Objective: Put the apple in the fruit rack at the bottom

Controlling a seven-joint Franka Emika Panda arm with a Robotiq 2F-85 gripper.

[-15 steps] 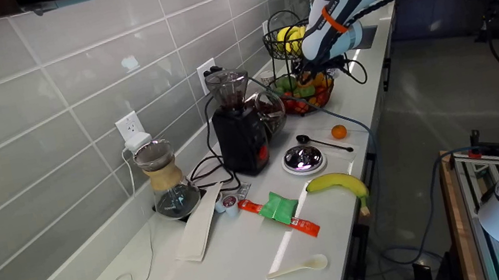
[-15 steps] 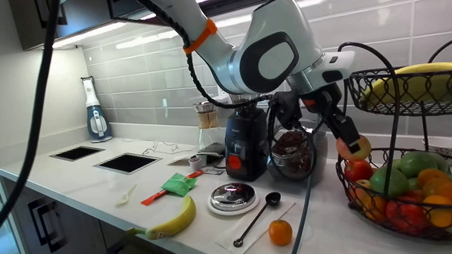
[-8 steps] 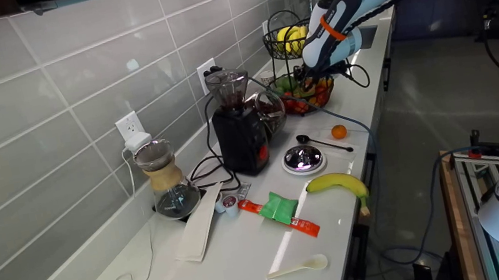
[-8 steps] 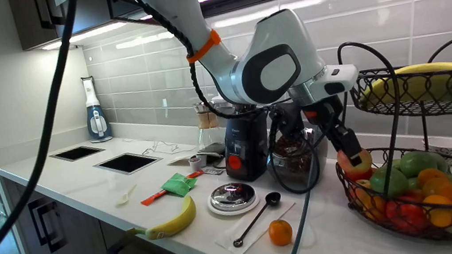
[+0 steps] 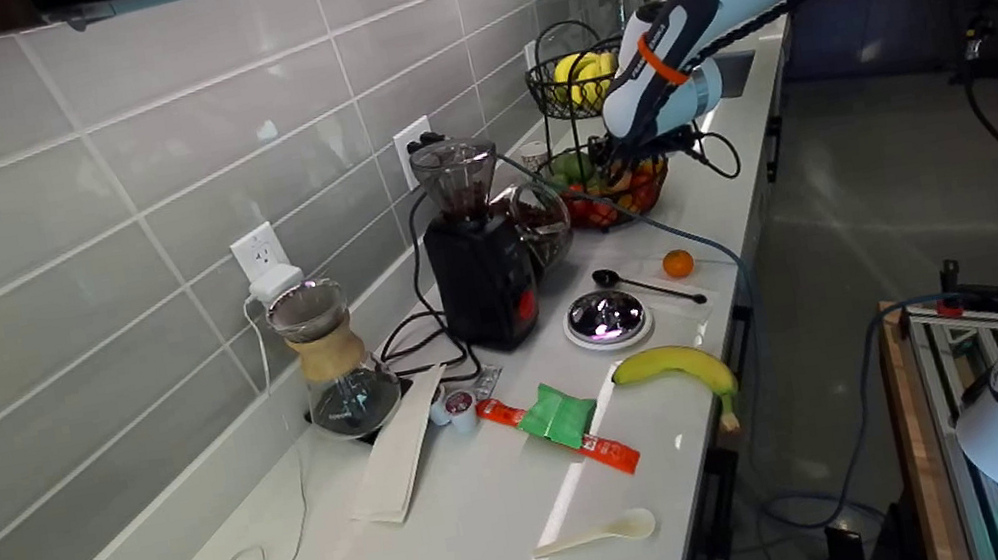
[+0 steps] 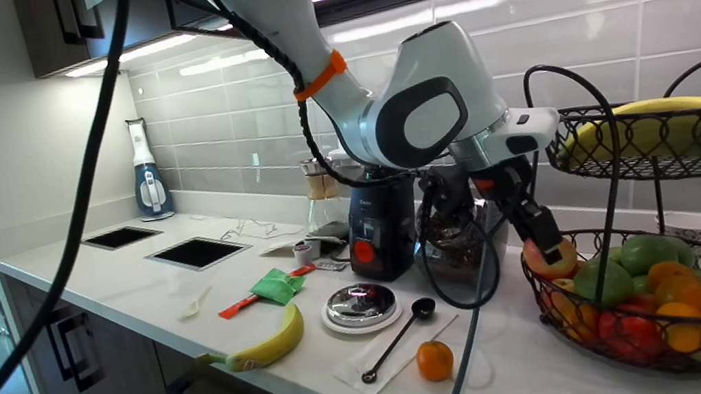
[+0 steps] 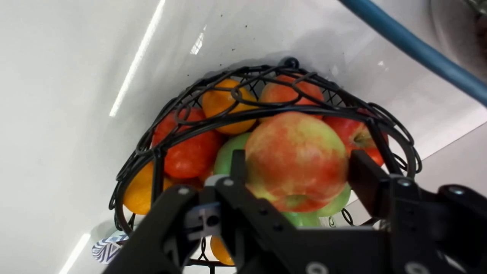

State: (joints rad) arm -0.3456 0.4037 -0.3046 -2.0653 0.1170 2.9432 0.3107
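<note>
the black two-fingered pincer held a smooth, round, red-and-yellow apple by its sides, a dark pad touching each flank in the wrist view. the apple was low over one end of the broad lower basket of a tall, black wire fruit rack, overlapping its curved rim from above and partly covering the glossy green fruit there; whether it touched the produce beneath could not be told. round oranges and shiny red apples lay in the same basket, while long yellow bananas lay in the narrower one above. the rack stood on a polished white worktop. there, in both exterior views, a clear glass jar with dark brown contents stood between the rack and a boxy black grinder. the worktop also carried a single small orange, a slim black scoop, a mirror-bright domed lid with a white rim, a curved yellow banana, and a crinkled green packet lying over a long red sachet.
</note>
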